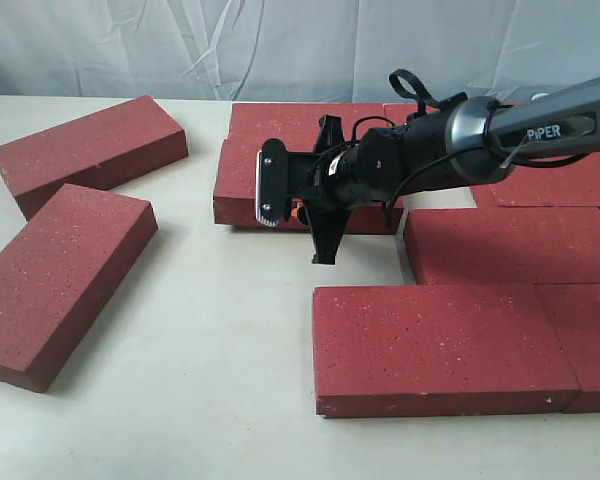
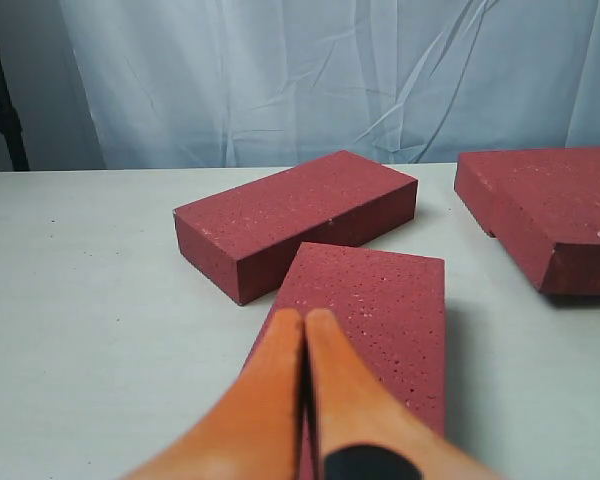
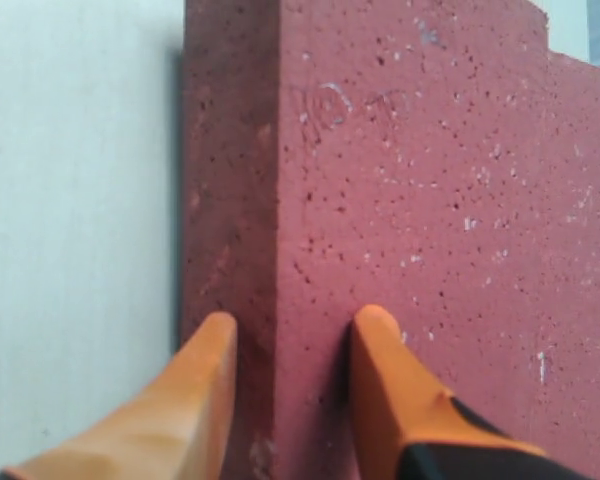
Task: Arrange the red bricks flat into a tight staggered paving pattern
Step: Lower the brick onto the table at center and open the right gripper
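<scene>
The dark red speckled rectangular bricks (image 1: 435, 340) are looking matt and rough; the pale tabletop (image 1: 210, 400) is looking smooth.

About ten red bricks (image 1: 435, 345) could be counted. Two lay loose to the left of the right gripper (image 1: 302, 205), and about eight sat grouped beneath it and to its right.

Light was bright, even and diffuse throughout. In the exterior view the red bricks (image 1: 435, 345) threw only narrow, soft-edged shadows onto the pale tabletop (image 1: 210, 400), mostly toward six o'clock, and the arm (image 1: 500, 135) darkened the brick beneath it. The white backdrop (image 1: 280, 40) at twelve o'clock was evenly lit. In the left wrist view the bricks were sharp and the left jaws blurred. In the right wrist view the right jaws were soft and the brick's side face was shaded.
</scene>
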`<act>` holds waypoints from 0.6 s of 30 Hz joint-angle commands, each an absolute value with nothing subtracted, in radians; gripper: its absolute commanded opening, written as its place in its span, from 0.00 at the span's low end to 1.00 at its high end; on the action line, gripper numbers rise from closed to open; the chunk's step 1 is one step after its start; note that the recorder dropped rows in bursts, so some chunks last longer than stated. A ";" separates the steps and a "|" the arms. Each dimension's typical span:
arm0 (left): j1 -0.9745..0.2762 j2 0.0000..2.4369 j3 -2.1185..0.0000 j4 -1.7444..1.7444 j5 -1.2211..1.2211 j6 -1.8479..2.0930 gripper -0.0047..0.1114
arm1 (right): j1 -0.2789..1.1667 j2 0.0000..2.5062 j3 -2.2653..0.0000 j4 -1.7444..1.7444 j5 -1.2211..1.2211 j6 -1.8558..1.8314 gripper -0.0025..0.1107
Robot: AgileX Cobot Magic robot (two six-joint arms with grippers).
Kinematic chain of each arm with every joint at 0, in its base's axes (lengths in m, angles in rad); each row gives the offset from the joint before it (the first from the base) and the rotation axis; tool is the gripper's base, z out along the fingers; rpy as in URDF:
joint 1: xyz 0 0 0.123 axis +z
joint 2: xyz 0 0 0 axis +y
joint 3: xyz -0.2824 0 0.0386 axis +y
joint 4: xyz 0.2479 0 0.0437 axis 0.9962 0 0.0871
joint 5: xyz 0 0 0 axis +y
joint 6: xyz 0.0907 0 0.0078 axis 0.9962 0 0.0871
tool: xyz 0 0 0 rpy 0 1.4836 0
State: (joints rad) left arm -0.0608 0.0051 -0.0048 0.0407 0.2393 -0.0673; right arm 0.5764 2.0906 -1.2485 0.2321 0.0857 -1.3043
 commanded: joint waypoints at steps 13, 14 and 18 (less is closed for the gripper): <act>-0.063 0.000 0.000 0.045 0.239 -0.067 0.04 | 0.570 2.090 -1.253 0.208 0.087 -1.308 0.62; -0.063 0.000 0.000 0.045 0.239 -0.067 0.04 | 0.570 2.090 -1.253 0.208 0.084 -1.308 0.62; -0.063 0.000 0.000 0.045 0.239 -0.067 0.04 | 0.570 2.084 -1.253 0.208 0.084 -1.308 0.62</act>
